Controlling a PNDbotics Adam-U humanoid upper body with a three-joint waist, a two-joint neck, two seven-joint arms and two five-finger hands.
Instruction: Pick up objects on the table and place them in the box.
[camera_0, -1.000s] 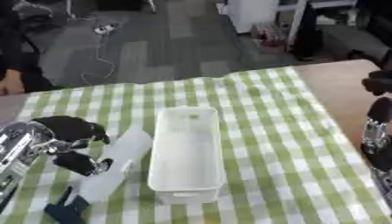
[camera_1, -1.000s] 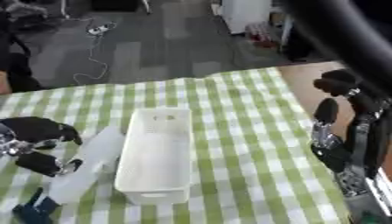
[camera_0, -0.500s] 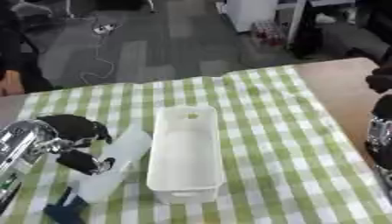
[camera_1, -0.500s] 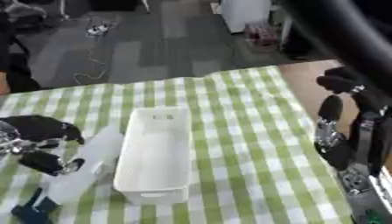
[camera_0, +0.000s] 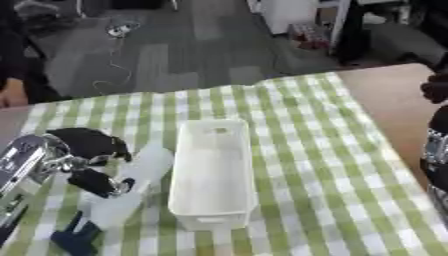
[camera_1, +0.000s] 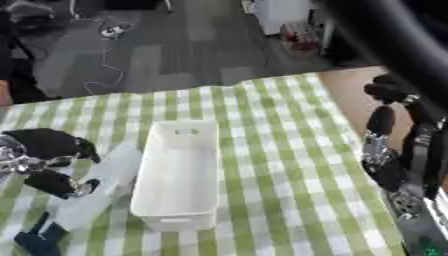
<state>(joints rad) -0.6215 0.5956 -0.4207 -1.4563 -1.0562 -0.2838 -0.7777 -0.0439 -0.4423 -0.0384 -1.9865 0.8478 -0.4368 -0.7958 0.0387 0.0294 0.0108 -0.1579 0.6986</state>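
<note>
A white spray bottle (camera_0: 133, 186) lies slanted on the checked cloth, just left of the box, its dark blue head (camera_0: 74, 239) toward the near edge. My left hand (camera_0: 86, 144) comes in from the left. Its curled black fingers hover short of the bottle's far end and its thumb (camera_0: 98, 183) hovers above the bottle. The long white box (camera_0: 213, 200) stands open in the middle with nothing showing inside. My right hand (camera_1: 392, 150) rests at the right edge with its fingers up and relaxed, holding nothing.
The green-and-white checked cloth (camera_0: 306, 165) covers the table, with bare wood (camera_0: 385, 95) at the far right. A person's arm (camera_0: 10, 95) shows at the far left edge. Beyond the table lies grey floor with cables.
</note>
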